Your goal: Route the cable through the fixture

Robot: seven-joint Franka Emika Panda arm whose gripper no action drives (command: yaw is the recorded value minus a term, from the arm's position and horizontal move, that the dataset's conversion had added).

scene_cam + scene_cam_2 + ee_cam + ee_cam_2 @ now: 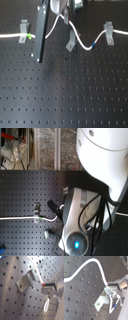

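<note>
Hidden and cut-off parts

In the first exterior view the gripper [64,6] is cut by the top edge, so its jaws cannot be read. The cable [59,22] runs off both side edges. In the second exterior view the arm [82,213] hides the fixture and most of the cable.

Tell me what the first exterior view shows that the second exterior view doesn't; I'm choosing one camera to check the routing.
Only the first exterior view shows all three grey clips, with the slanted fixture in the middle. Only the second exterior view shows the arm's bulky white body and clutter beyond the board. Both show the white cable at a clip on the black perforated board.
</note>
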